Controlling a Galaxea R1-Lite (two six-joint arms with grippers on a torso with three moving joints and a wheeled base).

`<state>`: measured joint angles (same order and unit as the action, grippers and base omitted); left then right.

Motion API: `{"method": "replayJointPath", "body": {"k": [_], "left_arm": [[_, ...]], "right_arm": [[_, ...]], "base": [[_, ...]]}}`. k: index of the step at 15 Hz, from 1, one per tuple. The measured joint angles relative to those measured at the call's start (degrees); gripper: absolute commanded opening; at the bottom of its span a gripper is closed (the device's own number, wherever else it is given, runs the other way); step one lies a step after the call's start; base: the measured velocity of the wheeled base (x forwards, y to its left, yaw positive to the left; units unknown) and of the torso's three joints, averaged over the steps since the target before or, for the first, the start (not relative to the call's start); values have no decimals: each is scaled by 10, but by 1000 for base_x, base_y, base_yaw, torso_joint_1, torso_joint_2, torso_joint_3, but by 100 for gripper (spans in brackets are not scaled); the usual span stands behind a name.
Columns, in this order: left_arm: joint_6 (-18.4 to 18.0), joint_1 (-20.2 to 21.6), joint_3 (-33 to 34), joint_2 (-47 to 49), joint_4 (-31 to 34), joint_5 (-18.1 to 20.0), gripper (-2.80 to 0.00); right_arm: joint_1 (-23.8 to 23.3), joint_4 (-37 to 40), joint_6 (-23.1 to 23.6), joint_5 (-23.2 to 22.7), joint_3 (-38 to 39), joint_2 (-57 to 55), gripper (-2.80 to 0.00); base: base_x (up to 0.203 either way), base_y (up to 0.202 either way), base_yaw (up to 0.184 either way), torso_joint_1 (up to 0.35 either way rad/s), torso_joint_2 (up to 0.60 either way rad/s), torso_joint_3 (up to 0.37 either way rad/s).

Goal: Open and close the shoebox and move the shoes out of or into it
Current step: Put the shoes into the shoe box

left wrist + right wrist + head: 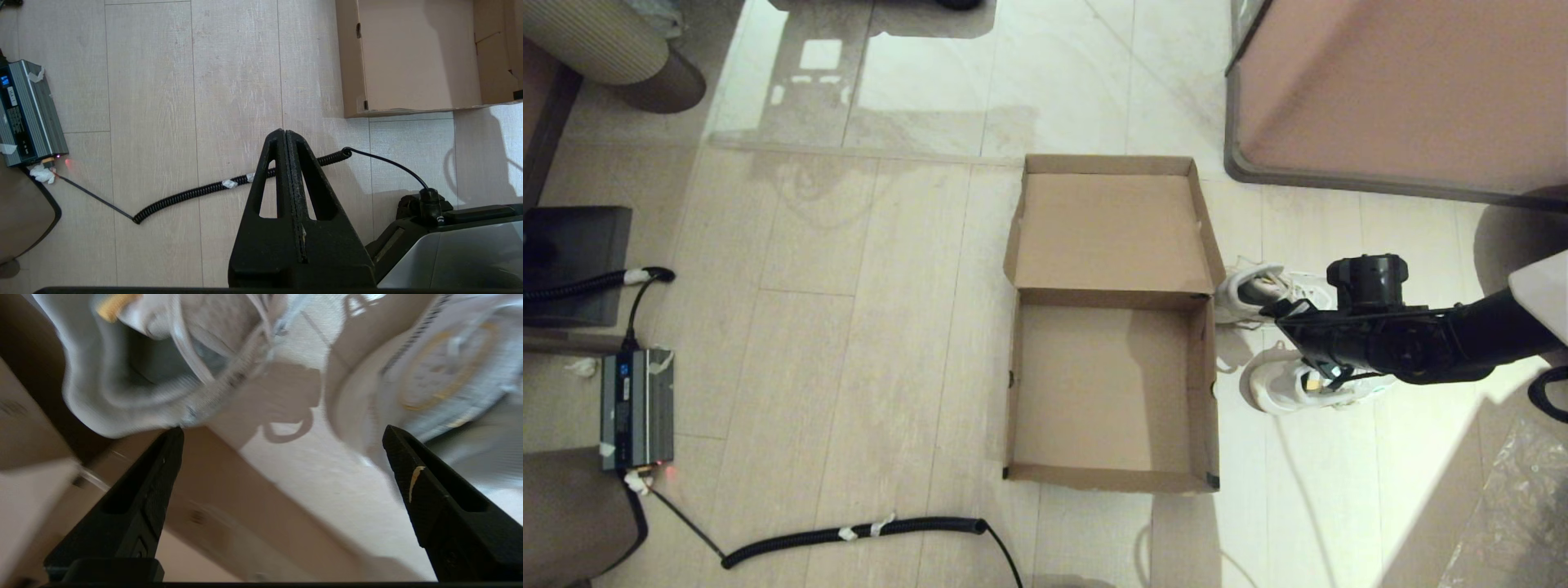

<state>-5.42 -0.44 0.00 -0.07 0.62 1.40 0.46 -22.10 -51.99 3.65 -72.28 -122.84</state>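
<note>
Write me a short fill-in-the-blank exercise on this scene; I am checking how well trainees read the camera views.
1. The plain brown cardboard shoebox lies on the floor with its hinged lid ____.
2. The white lace-up sneakers stand ____ the shoebox.
3. The right end effector hangs over the sneakers with its jaws ____.
4. The left end effector has its jaws ____.

Missing words: open; outside (beside); open; shut

The shoebox point(1111, 392) is plain brown with dark tape at corners. The shoes point(1278, 384) are white, with small yellow accents.
</note>
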Motion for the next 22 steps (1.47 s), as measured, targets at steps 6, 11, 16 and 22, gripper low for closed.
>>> {"method": "replayJointPath", "body": {"k": [6, 11, 16, 22], "left_arm": [[0, 0, 0, 0, 0, 0, -280], [0, 0, 0, 0, 0, 0, -280], [0, 0, 0, 0, 0, 0, -280], [0, 0, 0, 0, 0, 0, -280]], "right_arm": [[-16, 39, -68, -22, -29, -3, 0], [-13, 99, -63, -20, -84, 1, 0], [-11, 163, -53, -20, -79, 38, 0], [7, 162, -53, 25, -157, -24, 0]], "base": [[0, 0, 0, 0, 0, 0], [0, 0, 0, 0, 0, 0], [0, 0, 0, 0, 0, 0], [0, 0, 0, 0, 0, 0]]}}
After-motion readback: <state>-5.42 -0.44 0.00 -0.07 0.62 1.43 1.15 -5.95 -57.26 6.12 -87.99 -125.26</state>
